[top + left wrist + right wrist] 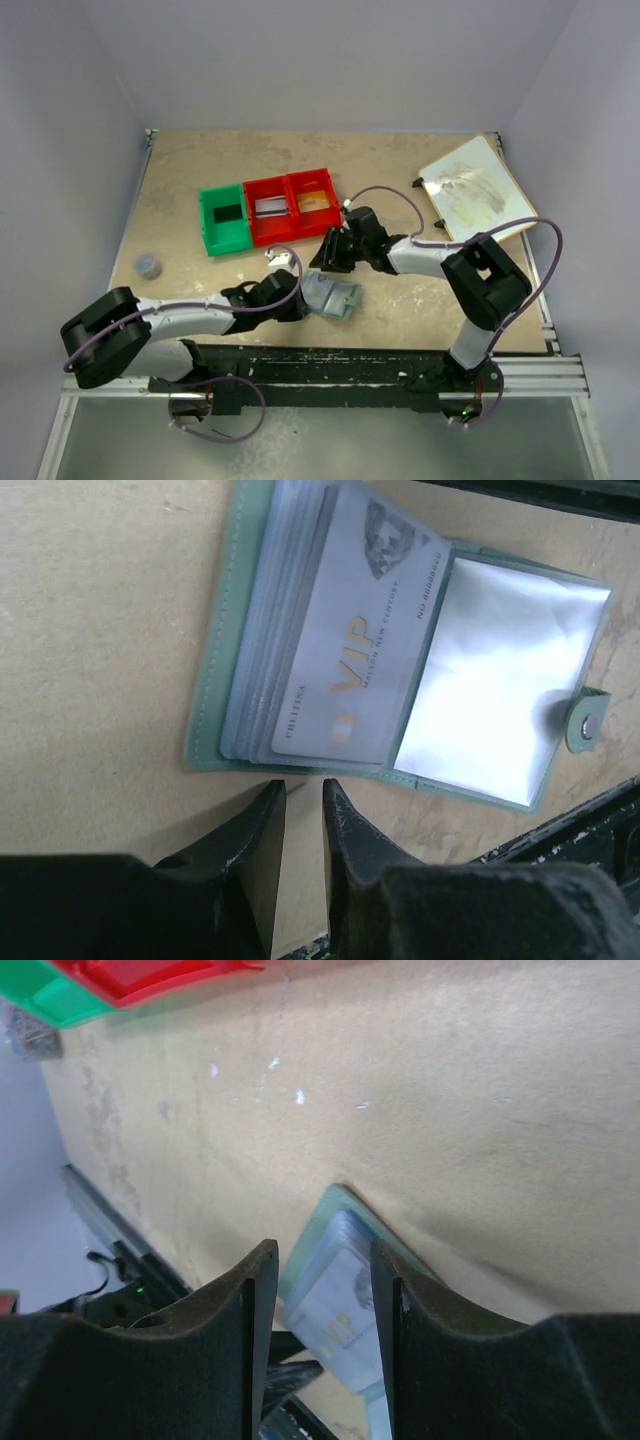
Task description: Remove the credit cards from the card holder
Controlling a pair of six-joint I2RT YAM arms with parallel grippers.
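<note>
The card holder (332,296) lies open on the table, grey-green outside (213,685) with a snap tab (585,723). A grey "VIP" credit card (355,640) sits on top of a stack of sleeves in its left half; the right half is a shiny empty pocket. My left gripper (303,792) is just short of the holder's near edge, jaws a narrow gap apart, holding nothing; it also shows in the top view (298,300). My right gripper (320,1255) is open above the holder (322,1222), the card (335,1310) showing between its fingers. It shows in the top view (328,258) too.
A green bin (224,240) holds a dark card; two joined red bins (290,232) beside it hold a grey and a yellowish card. A cream board (475,185) lies at the back right. A small grey object (148,264) sits at the left.
</note>
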